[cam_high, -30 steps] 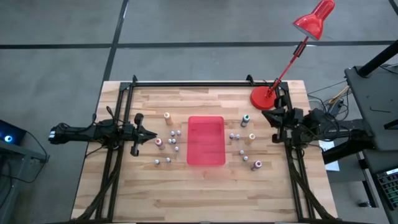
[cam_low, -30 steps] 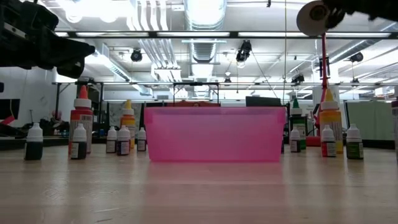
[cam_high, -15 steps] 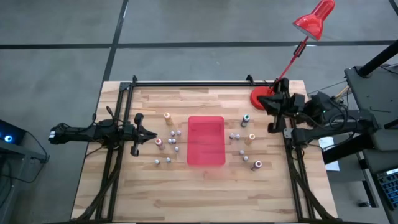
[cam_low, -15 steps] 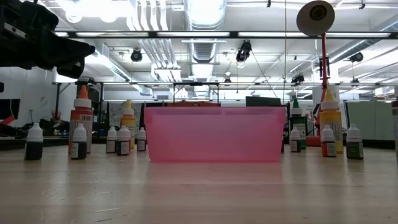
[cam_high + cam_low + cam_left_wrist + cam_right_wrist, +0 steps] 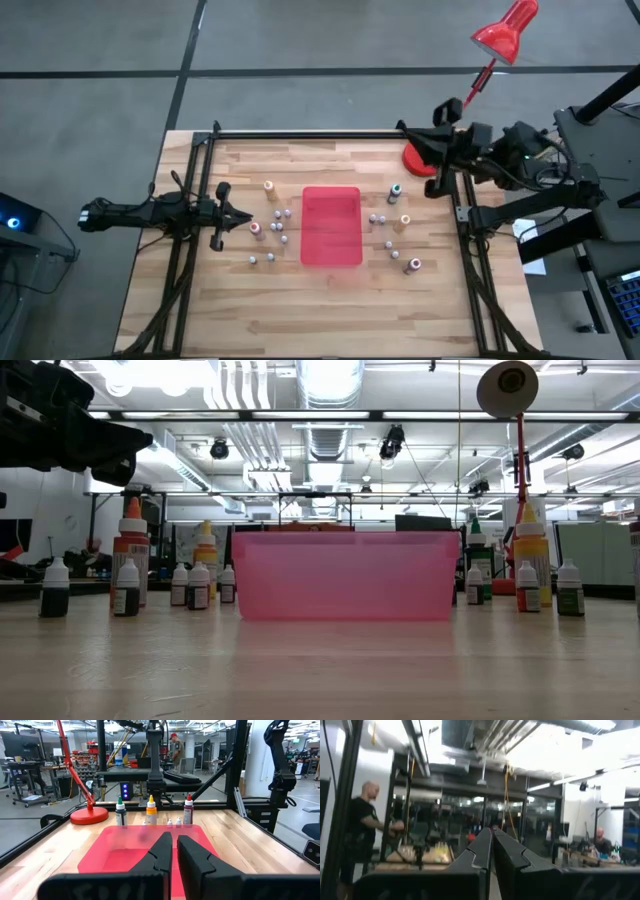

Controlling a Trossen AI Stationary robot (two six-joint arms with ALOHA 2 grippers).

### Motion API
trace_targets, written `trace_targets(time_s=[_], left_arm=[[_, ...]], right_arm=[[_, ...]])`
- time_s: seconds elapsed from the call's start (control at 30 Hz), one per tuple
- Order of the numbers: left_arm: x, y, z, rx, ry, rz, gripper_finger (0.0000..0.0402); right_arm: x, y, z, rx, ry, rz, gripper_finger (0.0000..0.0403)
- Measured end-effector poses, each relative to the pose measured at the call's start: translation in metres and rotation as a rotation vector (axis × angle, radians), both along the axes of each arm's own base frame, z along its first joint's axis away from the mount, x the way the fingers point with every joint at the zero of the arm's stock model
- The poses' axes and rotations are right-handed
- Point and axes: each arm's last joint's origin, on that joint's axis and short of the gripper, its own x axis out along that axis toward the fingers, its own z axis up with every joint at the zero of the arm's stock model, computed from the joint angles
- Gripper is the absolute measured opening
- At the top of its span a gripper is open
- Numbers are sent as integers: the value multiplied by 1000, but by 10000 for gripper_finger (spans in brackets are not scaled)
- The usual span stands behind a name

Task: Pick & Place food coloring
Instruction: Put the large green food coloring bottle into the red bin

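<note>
Now: both jaws together, holding nothing; left gripper (image 5: 247, 216) beside bottles (image 5: 280, 226), right gripper (image 5: 404, 126) near lamp (image 5: 418, 158), tray (image 5: 331, 226) between.

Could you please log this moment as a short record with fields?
tray: red tray at table centre, nothing visible inside
bottles: food coloring bottles standing on both sides of it, on the table
left gripper: shut, empty, beside the left group
right gripper: shut, empty, raised at the far edge near the lamp
</note>
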Motion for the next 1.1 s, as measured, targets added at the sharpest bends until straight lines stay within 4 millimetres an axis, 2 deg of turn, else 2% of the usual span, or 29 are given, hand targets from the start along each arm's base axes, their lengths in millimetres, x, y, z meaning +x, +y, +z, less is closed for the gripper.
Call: trace_targets(time_s=[0.2, 0.43, 0.53, 0.8, 1.1], left_arm=[[0, 0, 0, 0, 0, 0, 3], [0, 0, 0, 0, 0, 0, 3], [0, 0, 0, 0, 0, 0, 3], [0, 0, 0, 0, 0, 0, 3], [0, 0, 0, 0, 1, 0, 3]], right_arm=[[22, 1, 15, -20, 90, -7, 9], [40, 0, 16, -36, 146, -15, 9], [41, -2, 17, -34, 166, -23, 9], [29, -13, 15, -30, 383, -69, 8], [19, -40, 2, 10, 589, -188, 8]])
